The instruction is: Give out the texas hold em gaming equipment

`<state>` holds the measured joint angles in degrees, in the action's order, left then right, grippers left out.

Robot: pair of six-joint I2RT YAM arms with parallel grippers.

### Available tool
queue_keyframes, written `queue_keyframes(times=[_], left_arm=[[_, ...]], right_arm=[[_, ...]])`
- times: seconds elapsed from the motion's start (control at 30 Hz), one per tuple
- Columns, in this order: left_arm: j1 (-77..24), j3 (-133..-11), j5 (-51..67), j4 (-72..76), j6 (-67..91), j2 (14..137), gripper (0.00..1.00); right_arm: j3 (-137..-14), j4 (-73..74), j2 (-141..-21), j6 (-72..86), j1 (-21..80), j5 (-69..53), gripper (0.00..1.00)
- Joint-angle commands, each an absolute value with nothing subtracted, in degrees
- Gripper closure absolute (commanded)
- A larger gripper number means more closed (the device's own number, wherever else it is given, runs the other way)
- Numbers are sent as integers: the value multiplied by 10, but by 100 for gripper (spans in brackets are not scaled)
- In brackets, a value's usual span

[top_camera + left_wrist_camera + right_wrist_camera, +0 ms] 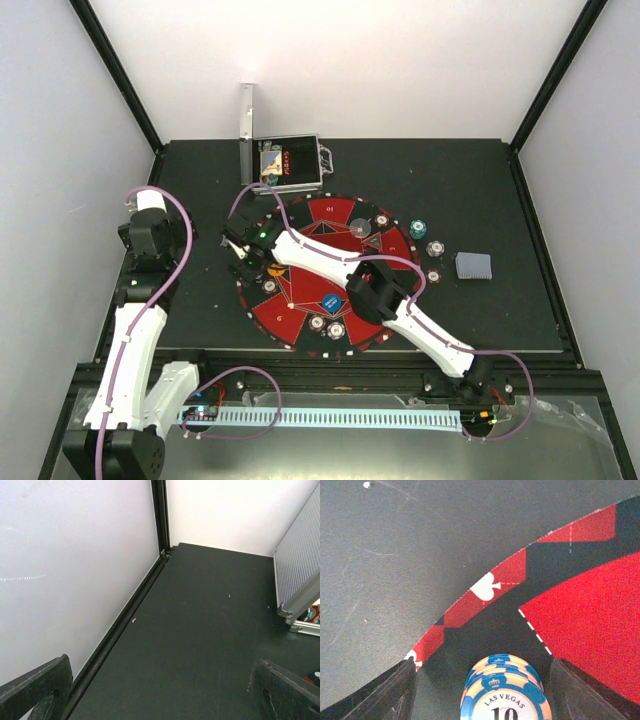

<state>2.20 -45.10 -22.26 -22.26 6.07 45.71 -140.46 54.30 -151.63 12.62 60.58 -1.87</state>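
The case (298,165) stands open just beyond the mat's (335,212) far edge, lid (245,125) upright. It holds a red-and-black piece beside a pale patterned one, too small to identify. The right claw (483,685) is spread around an orange-and-blue chip stack (502,695) standing on the mat's left border, with a gap on each side. The left claw (160,695) is spread wide and empty over the table's (200,630) left side.

The chip stack (502,695) at my pincer is showing blue and pale-orange edge stripes around a white face; the mat (590,610) is showing red and black, with a white spade and dashes.
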Motion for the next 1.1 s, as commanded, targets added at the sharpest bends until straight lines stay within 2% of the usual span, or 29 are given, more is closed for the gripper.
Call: queue_keyframes(times=[0.0,0.17,0.33,0.4,0.5,0.7,0.87,1.07], left_arm=[[25,-471,-217,-223,55,450,1],[25,-468,-222,-219,56,439,1],[25,-460,-217,-208,56,423,1],[25,-458,-206,-205,54,420,1],[25,-460,-193,-206,55,426,1],[21,-461,-166,-208,64,427,1],[16,-461,-165,-207,64,427,1],[14,-460,-165,-208,64,430,1]], right_arm=[[-1412,526,-1461,112,608,-46,23],[-1348,494,-1349,99,604,-23,10],[-1194,465,-1202,94,579,18,5],[-1093,456,-1137,104,559,46,4],[-946,435,-1032,132,505,61,4],[-706,425,-864,184,309,86,4],[-589,409,-819,197,157,76,5],[-571,381,-876,184,89,74,8]])
